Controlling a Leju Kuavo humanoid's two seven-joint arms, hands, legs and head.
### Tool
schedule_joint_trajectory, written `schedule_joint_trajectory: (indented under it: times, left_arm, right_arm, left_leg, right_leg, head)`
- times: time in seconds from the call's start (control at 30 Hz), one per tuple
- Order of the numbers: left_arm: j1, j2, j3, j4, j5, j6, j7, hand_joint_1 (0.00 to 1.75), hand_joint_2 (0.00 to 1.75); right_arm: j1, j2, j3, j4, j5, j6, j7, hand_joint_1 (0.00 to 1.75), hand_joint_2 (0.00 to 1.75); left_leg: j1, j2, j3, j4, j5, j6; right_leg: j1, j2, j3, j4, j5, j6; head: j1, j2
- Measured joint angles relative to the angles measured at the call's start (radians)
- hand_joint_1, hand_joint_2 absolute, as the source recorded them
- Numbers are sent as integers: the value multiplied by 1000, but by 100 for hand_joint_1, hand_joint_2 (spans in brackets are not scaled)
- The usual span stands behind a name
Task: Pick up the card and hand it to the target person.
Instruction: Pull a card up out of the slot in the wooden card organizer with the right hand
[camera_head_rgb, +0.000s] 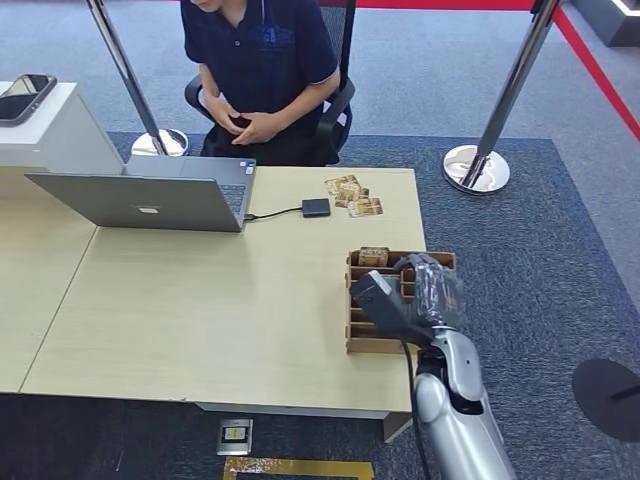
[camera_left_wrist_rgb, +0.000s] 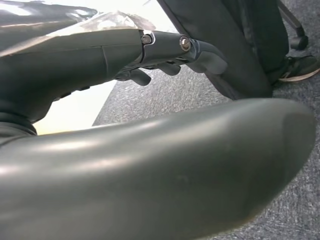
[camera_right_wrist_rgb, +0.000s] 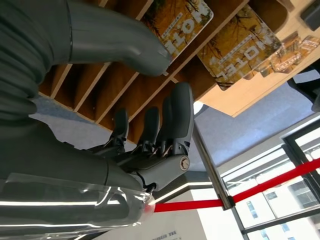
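Observation:
A wooden slotted card rack (camera_head_rgb: 364, 345) stands at the table's front right. A printed card (camera_head_rgb: 373, 257) stands in its far slot. My right hand (camera_head_rgb: 411, 292) hovers over the rack, its fingers apart and holding nothing. In the right wrist view the thumb (camera_right_wrist_rgb: 124, 44) points its tip at the edge of a hotel card (camera_right_wrist_rgb: 181, 22), with the fingers (camera_right_wrist_rgb: 175, 117) curled on the other side of the rack's dividers (camera_right_wrist_rgb: 113, 85). A second card (camera_right_wrist_rgb: 237, 50) leans in the slot beyond. My left hand (camera_left_wrist_rgb: 170, 55) hangs beside the table, holding nothing. The person (camera_head_rgb: 260, 70) sits behind the table's far edge.
Several loose cards (camera_head_rgb: 353, 195) lie near the table's far edge, beside a small black box (camera_head_rgb: 316, 207) cabled to an open grey laptop (camera_head_rgb: 151, 195). A phone (camera_head_rgb: 26, 95) rests on a white block at far left. Chrome barrier posts (camera_head_rgb: 475, 165) stand on the carpet.

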Motion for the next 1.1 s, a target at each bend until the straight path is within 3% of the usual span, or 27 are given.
schedule_joint_trajectory:
  times: [0.57, 0.8, 1.1]
  left_arm:
    - [0, -2, -5, 1, -3, -5, -3, 0, 0]
    - [-1, -3, -8, 1, -7, -7, -3, 0, 0]
    - [-1, -4, -8, 1, -5, -7, 7, 0, 0]
  right_arm:
    - [-23, 3, 12, 53, 10, 10, 11, 95, 175]
    - [-33, 0, 15, 78, 14, 2, 16, 77, 175]
    - [-53, 6, 21, 113, 18, 2, 19, 73, 175]
  left_leg:
    - [0, 1, 0, 0, 0, 0]
    - [0, 1, -1, 0, 1, 0]
    - [0, 0, 0, 0, 0, 0]
  right_leg:
    - [0, 0, -1, 0, 0, 0]
    - [0, 0, -1, 0, 1, 0]
    - [0, 0, -1, 0, 0, 0]
  head:
    - [0, 0]
    - [0, 0]
    - [0, 0]
